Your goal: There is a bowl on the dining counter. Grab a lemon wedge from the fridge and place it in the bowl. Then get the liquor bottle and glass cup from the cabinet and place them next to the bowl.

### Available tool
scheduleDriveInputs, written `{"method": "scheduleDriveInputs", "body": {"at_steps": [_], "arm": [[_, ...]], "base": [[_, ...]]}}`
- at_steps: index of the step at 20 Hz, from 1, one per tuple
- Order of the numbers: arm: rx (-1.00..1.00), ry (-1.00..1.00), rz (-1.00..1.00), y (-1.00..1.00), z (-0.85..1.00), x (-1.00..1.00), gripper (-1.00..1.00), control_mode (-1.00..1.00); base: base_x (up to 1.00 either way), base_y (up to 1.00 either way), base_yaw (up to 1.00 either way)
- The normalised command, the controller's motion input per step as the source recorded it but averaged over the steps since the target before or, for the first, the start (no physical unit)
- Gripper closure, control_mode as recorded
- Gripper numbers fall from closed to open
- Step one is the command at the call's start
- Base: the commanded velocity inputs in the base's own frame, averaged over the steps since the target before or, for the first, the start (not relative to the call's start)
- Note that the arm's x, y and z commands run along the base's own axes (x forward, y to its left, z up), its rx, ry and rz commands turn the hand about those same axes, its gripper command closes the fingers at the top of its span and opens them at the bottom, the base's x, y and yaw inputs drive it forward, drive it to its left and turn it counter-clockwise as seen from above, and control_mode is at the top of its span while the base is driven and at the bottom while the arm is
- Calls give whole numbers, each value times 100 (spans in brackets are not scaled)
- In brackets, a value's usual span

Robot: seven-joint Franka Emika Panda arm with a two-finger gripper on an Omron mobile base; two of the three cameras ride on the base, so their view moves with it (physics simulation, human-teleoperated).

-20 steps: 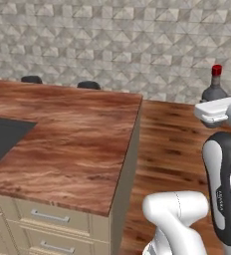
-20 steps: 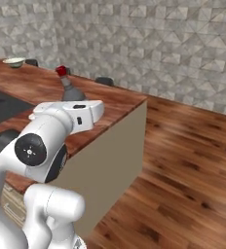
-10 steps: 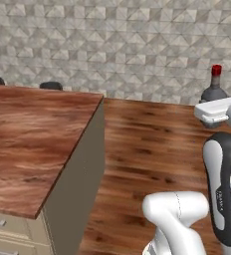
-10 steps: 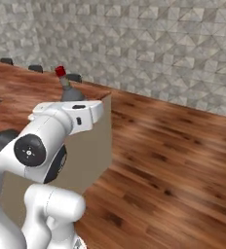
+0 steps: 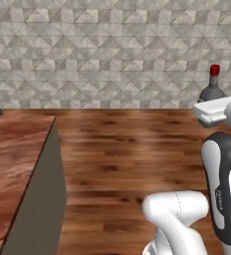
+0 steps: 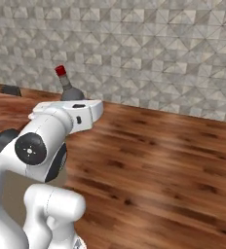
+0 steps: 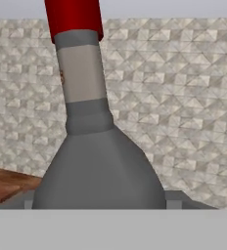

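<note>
Since a second ago the base has swung right, sliding the dining counter (image 5: 13,164) toward the left edge of my left base view. I see the liquor bottle (image 7: 93,161) upright at the hand, red cap up, apparently carried in the jaws, though I cannot tell their grip for certain. I judge this the bottle-delivery step; next I must reach the tabletop and set it down beside the bowl.

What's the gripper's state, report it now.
Gripper: shut on the liquor bottle, carried upright, red cap on top.
</note>
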Motion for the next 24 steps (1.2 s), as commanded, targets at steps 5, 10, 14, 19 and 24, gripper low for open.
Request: {"method": "scheduleDriveInputs", "body": {"at_steps": [5, 10, 14, 19, 24], "arm": [[0, 0, 0, 0, 0, 0, 100, 100], [0, 0, 0, 0, 0, 0, 100, 100], [0, 0, 0, 0, 0, 0, 100, 100], [0, 0, 0, 0, 0, 0, 100, 100], [0, 0, 0, 0, 0, 0, 100, 100]], "base": [[96, 0, -13], [100, -1, -1], [100, 0, 8], [100, 0, 31], [100, 0, 46]]}}
